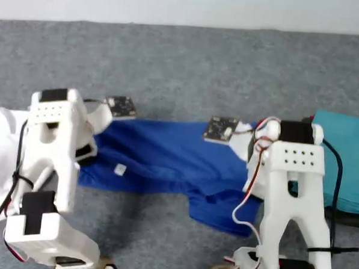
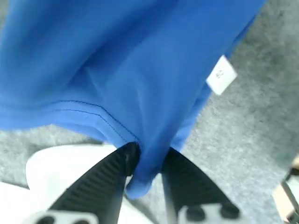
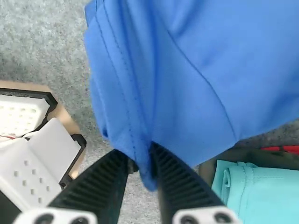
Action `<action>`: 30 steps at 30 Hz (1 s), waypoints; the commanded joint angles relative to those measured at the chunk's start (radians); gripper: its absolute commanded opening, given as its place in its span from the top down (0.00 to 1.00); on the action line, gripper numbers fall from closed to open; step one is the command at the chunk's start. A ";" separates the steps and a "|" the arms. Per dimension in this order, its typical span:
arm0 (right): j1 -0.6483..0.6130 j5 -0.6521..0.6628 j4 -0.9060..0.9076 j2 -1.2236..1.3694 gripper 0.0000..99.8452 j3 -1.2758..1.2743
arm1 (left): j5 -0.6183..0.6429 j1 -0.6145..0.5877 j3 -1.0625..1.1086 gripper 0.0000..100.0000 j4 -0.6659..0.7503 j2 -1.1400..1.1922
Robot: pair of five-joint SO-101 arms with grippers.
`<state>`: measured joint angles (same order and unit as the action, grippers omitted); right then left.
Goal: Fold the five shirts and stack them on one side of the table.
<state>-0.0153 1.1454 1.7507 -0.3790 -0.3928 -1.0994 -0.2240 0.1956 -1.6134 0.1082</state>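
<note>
A blue shirt [image 1: 166, 155] lies stretched across the middle of the grey table between the two arms. My left gripper [image 2: 144, 164] is shut on the blue shirt's [image 2: 117, 70] hemmed edge, near a small white label [image 2: 220, 75]. My right gripper [image 3: 141, 161] is shut on the opposite edge of the blue shirt [image 3: 196, 79]. In the high view the left arm [image 1: 56, 140] stands at the shirt's left end and the right arm [image 1: 289, 170] at its right end. A teal shirt [image 1: 347, 158] lies at the right edge, and a white shirt [image 1: 1, 155] at the left edge.
The grey carpet-like table surface [image 1: 183, 68] stretches open behind the shirt up to a white wall. The teal shirt [image 3: 252, 191] lies close to my right gripper. A white cloth [image 2: 60, 163] lies beside my left gripper. An arm's base [image 3: 28, 154] sits nearby.
</note>
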 commanded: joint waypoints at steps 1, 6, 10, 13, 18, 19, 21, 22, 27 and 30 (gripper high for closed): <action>0.013 -0.017 0.031 -0.047 0.84 0.011 | -0.037 -0.051 -0.108 0.91 -0.087 -0.055; 0.007 -0.071 0.036 -0.047 0.81 0.091 | -0.038 -0.074 -0.213 0.91 -0.143 -0.068; 0.013 -0.072 0.038 -0.047 0.81 0.183 | -0.040 -0.068 -0.216 0.88 -0.141 -0.172; 0.012 -0.072 0.036 -0.044 0.81 0.249 | -0.041 -0.064 -0.219 0.86 -0.138 -0.261; 0.007 -0.078 -0.031 -0.035 0.82 0.288 | -0.029 -0.064 -0.216 0.86 -0.097 -0.322; 0.007 -0.091 -0.048 -0.031 0.82 0.285 | 0.006 -0.064 -0.214 0.86 -0.077 -0.322; 0.008 -0.149 -0.059 -0.019 0.82 0.285 | 0.118 -0.049 -0.213 0.89 -0.026 -0.322; 0.008 -0.186 -0.056 -0.013 0.82 0.285 | 0.169 -0.031 -0.209 0.91 -0.009 -0.322; 0.013 -0.321 -0.045 0.012 1.00 0.285 | 0.336 0.115 -0.179 0.98 0.011 -0.321; 0.047 -0.390 -0.033 0.002 0.99 0.288 | 0.508 0.233 -0.165 0.99 0.049 -0.321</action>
<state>-0.0092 0.8170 1.7077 -0.3713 -0.1550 -0.7403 -0.0967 0.0376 -1.6057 -0.1695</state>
